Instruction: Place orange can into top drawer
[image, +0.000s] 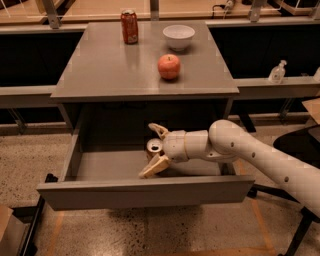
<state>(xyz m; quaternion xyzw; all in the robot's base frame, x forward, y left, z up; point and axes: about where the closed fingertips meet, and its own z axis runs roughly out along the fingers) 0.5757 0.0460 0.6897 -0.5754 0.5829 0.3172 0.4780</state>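
The top drawer (145, 192) is pulled out under the grey table (110, 70). The orange can (154, 146) stands upright inside it, right of the middle, with its silver top showing; its body is mostly hidden by the gripper. My gripper (155, 148) reaches into the drawer from the right. It is open, with one finger (159, 130) behind the can and the other finger (152, 167) in front of it, both spread apart from the can.
On the table stand a red soda can (129, 26) at the back left, a white bowl (178, 36) at the back and a red apple (169, 66) near the front edge. A sanitiser bottle (276, 72) sits on a ledge at right.
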